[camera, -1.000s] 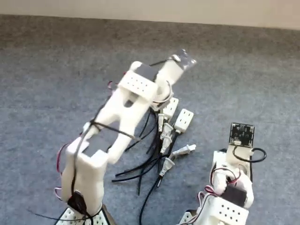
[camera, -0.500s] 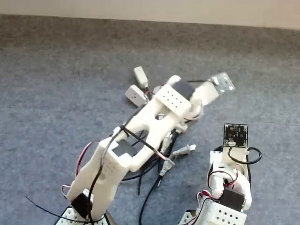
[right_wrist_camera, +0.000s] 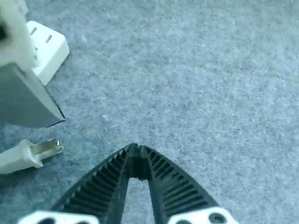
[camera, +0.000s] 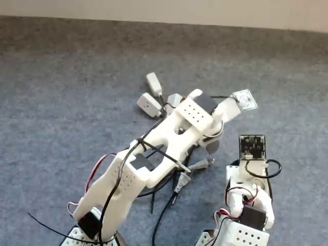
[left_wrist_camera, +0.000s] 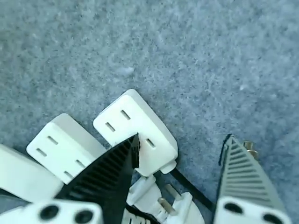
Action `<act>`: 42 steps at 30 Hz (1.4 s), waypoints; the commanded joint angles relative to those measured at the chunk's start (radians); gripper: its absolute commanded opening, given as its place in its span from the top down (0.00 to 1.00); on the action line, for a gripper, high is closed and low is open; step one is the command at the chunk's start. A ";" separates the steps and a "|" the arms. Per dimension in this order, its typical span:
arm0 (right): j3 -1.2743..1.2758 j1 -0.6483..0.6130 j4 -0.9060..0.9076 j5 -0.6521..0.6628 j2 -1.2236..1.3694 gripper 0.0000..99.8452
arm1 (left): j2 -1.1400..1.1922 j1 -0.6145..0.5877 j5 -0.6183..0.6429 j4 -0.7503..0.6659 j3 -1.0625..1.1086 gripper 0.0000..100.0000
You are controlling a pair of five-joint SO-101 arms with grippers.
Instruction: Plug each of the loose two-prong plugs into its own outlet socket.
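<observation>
Plainly, the outlet sockets (left_wrist_camera: 124, 119) are glossy white plastic blocks with rounded corners and narrow slots. Two of them lie side by side, touching, on the grey, felt-like worktop (left_wrist_camera: 210, 56). A white plug (left_wrist_camera: 175, 205) with dull metal prongs lies just beside them, next to a thin black cord (left_wrist_camera: 187, 184). The left tool (left_wrist_camera: 181, 142) hangs open over the sockets, its ribbed fingers (left_wrist_camera: 112, 163) spread apart. The right tool (right_wrist_camera: 137, 151) is closed on nothing, near another loose plug (right_wrist_camera: 21, 156).
</observation>
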 commanded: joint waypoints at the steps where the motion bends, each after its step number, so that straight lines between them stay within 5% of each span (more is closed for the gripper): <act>1: 0.090 -0.012 0.002 0.009 -0.007 0.98 | -0.008 -0.071 -0.002 0.006 -0.027 0.71; 8: 0.090 -0.013 0.002 0.009 -0.007 0.98 | -0.008 -0.130 0.058 0.008 -0.059 0.71; 19: 0.091 -0.013 0.002 0.011 -0.007 0.98 | 0.139 -0.061 0.054 -0.028 -0.061 0.71; 23: 0.091 -0.013 0.002 0.011 -0.007 0.98 | 0.131 -0.093 0.051 -0.021 -0.099 0.88; 25: 0.091 -0.015 0.002 0.011 -0.007 0.98 | 0.096 -0.110 0.005 0.035 -0.156 0.99; 32: 0.093 -0.015 0.002 0.011 -0.007 0.98 | -0.018 -0.116 -0.094 0.344 -0.407 1.00; 42: 0.113 -0.015 -0.002 0.011 -0.007 0.98 | -0.397 -0.348 -0.163 0.362 -0.340 1.00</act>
